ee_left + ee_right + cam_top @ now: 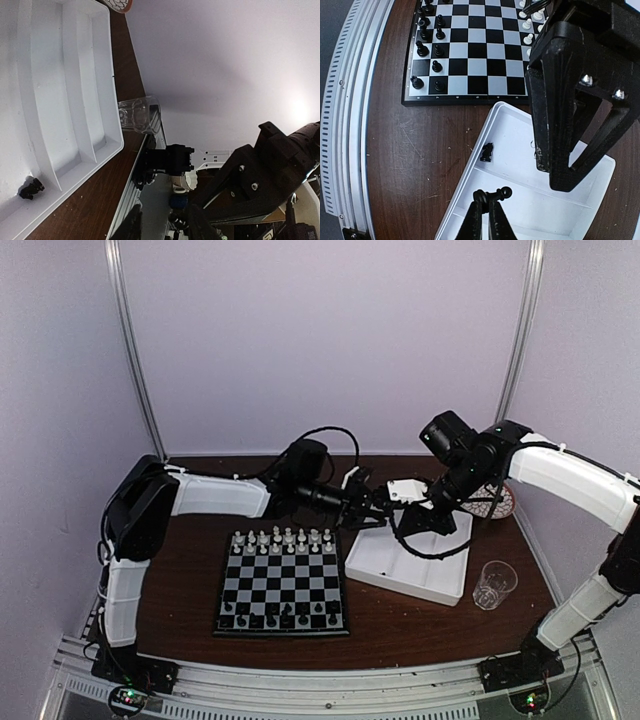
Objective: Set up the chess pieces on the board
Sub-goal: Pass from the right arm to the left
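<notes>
Black plastic pawn (pixel 500 192) sits pinched in your R gripper (pixel 486 202), over the white divided plastic tray (pixel 540 215). Your L gripper (pixel 167 227) hangs part-open.

checked board (pixel 282 580) lies flat; white pieces (pixel 282 539) on far rows, black pieces (pixel 285 614) near; black pawn (pixel 496 193) gripped.

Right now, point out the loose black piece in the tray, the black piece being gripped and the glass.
loose black piece (pixel 486 151): right wrist view, its body.
gripped black piece (pixel 500 192): right wrist view, its stem by the round head.
glass (pixel 493 587): top external view, its side wall.
</notes>
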